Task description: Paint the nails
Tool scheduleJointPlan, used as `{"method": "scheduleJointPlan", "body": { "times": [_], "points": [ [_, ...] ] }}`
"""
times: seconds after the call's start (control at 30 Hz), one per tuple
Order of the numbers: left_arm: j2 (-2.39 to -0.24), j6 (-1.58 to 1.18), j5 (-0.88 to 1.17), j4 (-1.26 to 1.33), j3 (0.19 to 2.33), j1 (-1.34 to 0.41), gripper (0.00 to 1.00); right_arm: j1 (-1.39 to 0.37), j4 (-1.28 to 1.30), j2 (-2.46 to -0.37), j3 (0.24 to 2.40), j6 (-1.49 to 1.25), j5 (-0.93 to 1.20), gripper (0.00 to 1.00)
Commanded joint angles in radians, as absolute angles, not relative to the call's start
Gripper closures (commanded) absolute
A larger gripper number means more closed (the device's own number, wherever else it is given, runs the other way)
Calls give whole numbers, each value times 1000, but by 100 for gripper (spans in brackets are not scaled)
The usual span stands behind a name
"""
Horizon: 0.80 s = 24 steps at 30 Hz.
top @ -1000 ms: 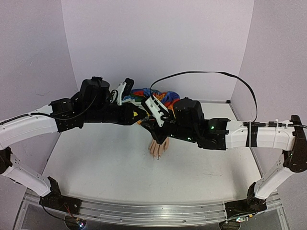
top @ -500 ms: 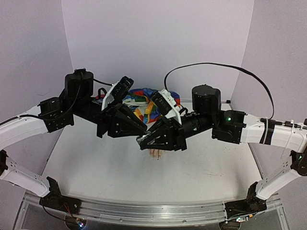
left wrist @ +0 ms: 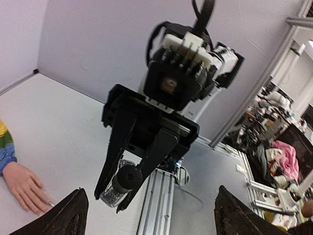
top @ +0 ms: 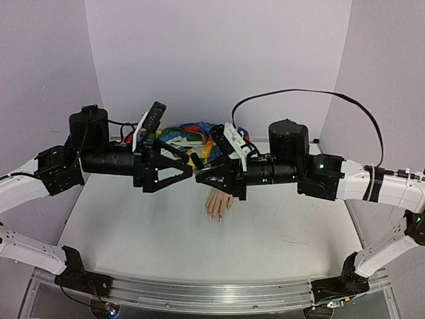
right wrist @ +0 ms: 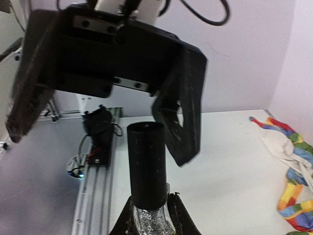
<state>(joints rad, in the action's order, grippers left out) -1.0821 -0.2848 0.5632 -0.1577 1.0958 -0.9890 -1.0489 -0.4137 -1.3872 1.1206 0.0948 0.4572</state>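
Observation:
My right gripper [right wrist: 149, 218] is shut on the glittery glass body of a small bottle [right wrist: 146, 161], whose tall black cap is on and points at the left gripper. In the left wrist view the same bottle [left wrist: 117, 185] sits between the right arm's dark fingers [left wrist: 113, 147]. My left gripper [top: 188, 171] stands open with nothing in it, a short gap from the cap, both held above the table. Below them lies the pale mannequin hand [top: 218, 203], palm down, its tiny nails [top: 218, 217] pointing toward the near edge. The rainbow-striped sleeve [top: 189, 135] runs back from it.
The sleeve's loose fabric [right wrist: 293, 196] lies bunched by the back wall. An aluminium rail [top: 199, 296] with both arm bases runs along the table's near edge. A black cable [top: 299, 96] arcs over the right arm. White tabletop [top: 133, 232] surrounds the hand.
My left gripper has opened and drawn back to the left, away from the bottle's cap. Both arms have lifted and levelled out, uncovering the mannequin hand. The right gripper keeps the bottle.

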Motion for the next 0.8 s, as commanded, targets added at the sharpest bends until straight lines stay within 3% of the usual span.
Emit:
{"method": "scheduleJointPlan", "body": {
  "times": [0.0, 0.13, 0.63, 0.77],
  "points": [
    [-1050, -468, 217, -166, 1099, -991, 9, -1053, -496, -1407, 1141, 173, 166, 100],
    [-1089, -550, 101, -174, 1108, -991, 27, -1073, -506, -1450, 1164, 176, 47, 100],
    [-1210, -543, 80, -151, 1162, -992, 61, -1119, -535, -1517, 1195, 177, -63, 100],
    [-1225, -535, 83, -145, 1173, -993, 88, -1121, -541, -1517, 1191, 176, -63, 100]
  ]
}}
